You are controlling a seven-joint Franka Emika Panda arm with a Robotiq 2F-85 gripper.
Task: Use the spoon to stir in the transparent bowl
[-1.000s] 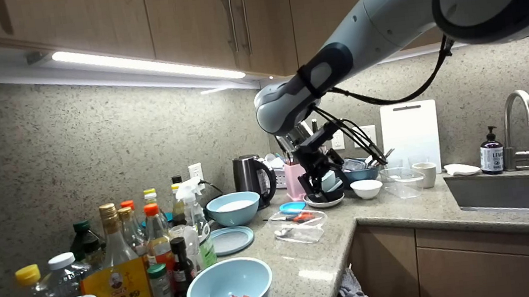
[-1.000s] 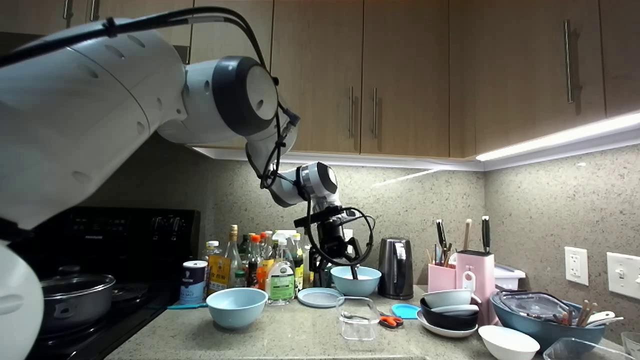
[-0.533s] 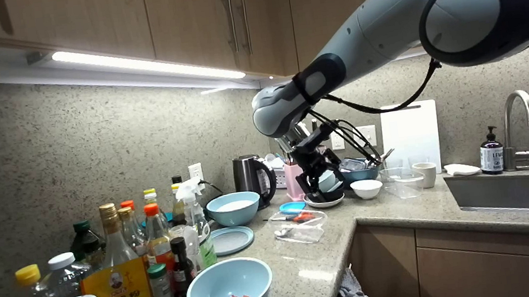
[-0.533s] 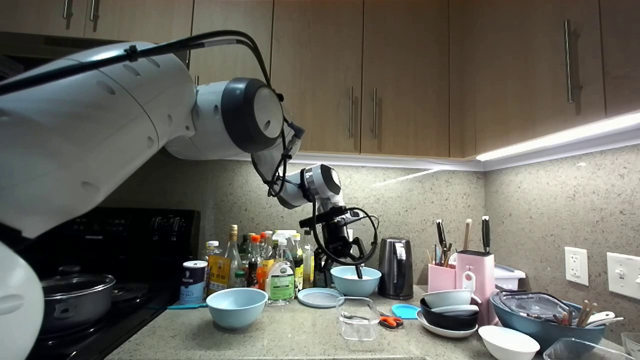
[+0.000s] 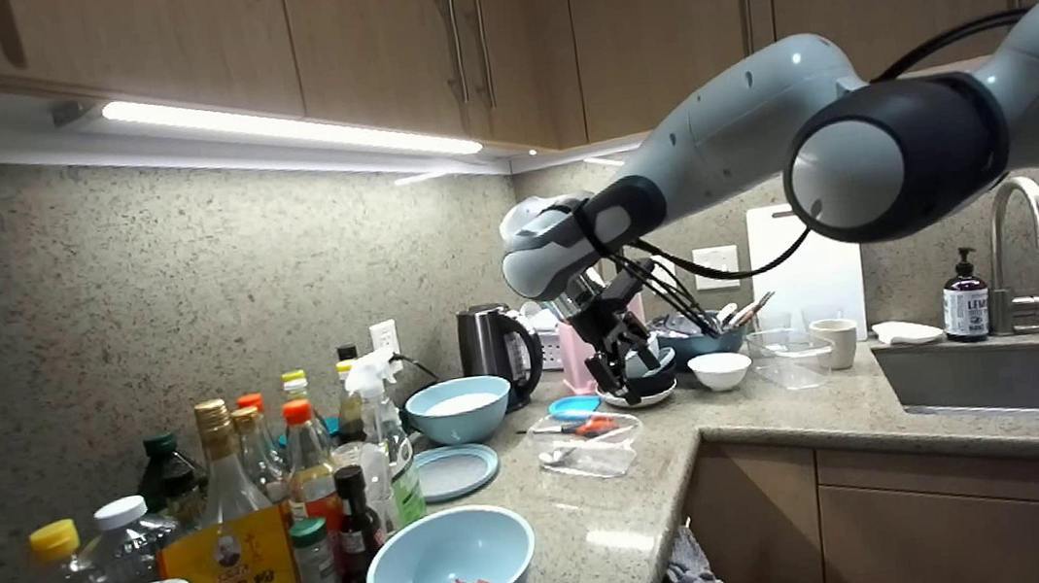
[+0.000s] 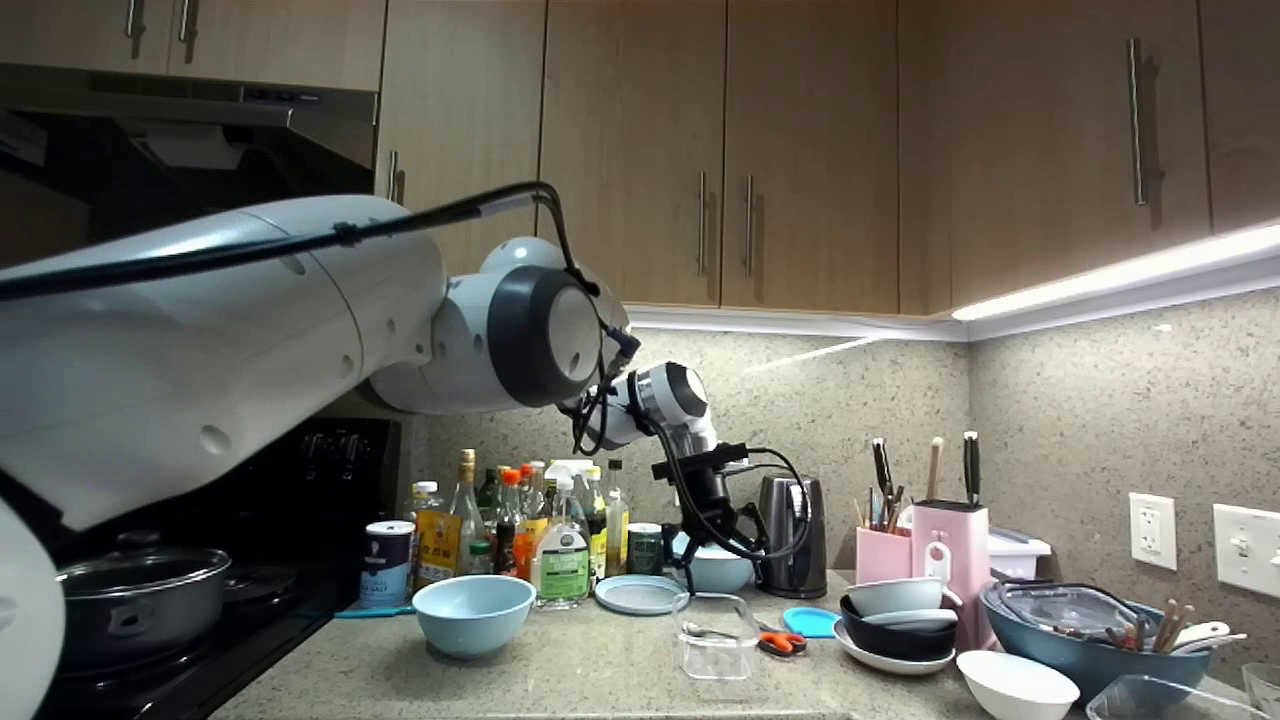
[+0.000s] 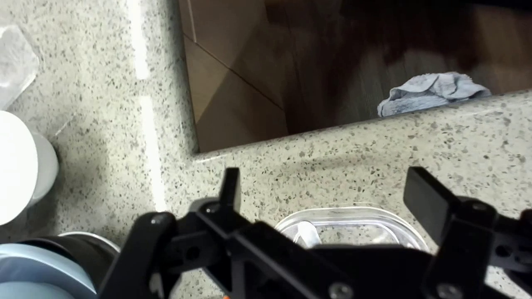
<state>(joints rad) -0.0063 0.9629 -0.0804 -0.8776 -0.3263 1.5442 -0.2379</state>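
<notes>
Gripper, in an exterior view: The black gripper (image 5: 633, 384) hung above the speckled counter (image 5: 571, 530), its fingers parted; this angle did not settle how widely.
Transparent bowl, same angle: The transparent bowl (image 5: 595, 466) sat on the counter below the gripper and toward the left of the frame, with the spoon (image 5: 553, 459) lying inside.
Neighbors, same angle: A flat bright blue piece (image 5: 575, 406) lay just left of the gripper; a stack of bowls (image 5: 661, 378) stood behind it and a white bowl (image 5: 720, 368) to its right, the sink (image 5: 1008, 373) well apart on that side.
Gripper, in an exterior view: The gripper (image 6: 722, 577) hung with a gap between its fingers, a pale blue bowl (image 6: 722, 570) showing behind.
Transparent bowl, same angle: It (image 6: 718, 662) stood below the gripper in the frame, spoon (image 6: 706, 632) inside; whether a fingertip met its rim could not be told.
Neighbors, same angle: Orange-handled scissors (image 6: 782, 643) lay below and right of the gripper.
Gripper, wrist view: Entering from the lower edge, the gripper (image 7: 326, 191) had its pads wide apart, counter filling the space between.
Transparent bowl, wrist view: Its clear rim (image 7: 353, 210) curved below the pads, partly covered by the gripper's black body; the spoon (image 7: 308, 234) showed inside.
Neighbors, wrist view: The white bowl (image 7: 16, 166) stood left of the gripper; a gray towel (image 7: 434, 93) hung beyond the counter's edge, upper right.
</notes>
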